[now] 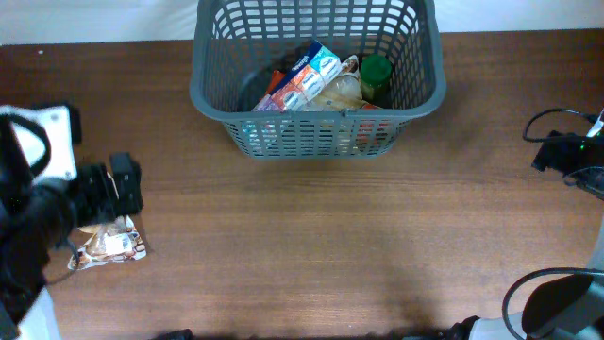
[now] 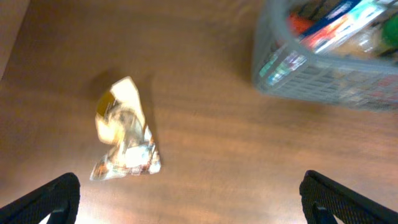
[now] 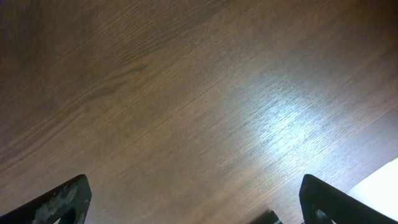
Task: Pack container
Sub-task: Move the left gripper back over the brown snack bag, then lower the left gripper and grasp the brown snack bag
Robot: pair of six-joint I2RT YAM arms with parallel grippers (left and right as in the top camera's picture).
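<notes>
The dark grey basket (image 1: 226, 99) stands at the back middle of the table and holds several grocery items, among them a blue and white box (image 1: 304, 77) and a green-capped bottle (image 1: 376, 74). It also shows in the left wrist view (image 2: 273, 68) at the upper right. A crumpled clear snack packet (image 1: 109, 246) lies on the table at the left; it also shows in the left wrist view (image 2: 124, 134). My left gripper (image 2: 186, 199) is open and empty above the table, the packet just ahead of its left finger. My right gripper (image 3: 199, 199) is open and empty over bare wood.
The left arm (image 1: 57, 198) is at the left edge of the table. The right arm's cabling (image 1: 566, 151) is at the right edge. A pale strip beyond the table edge (image 3: 379, 186) shows in the right wrist view.
</notes>
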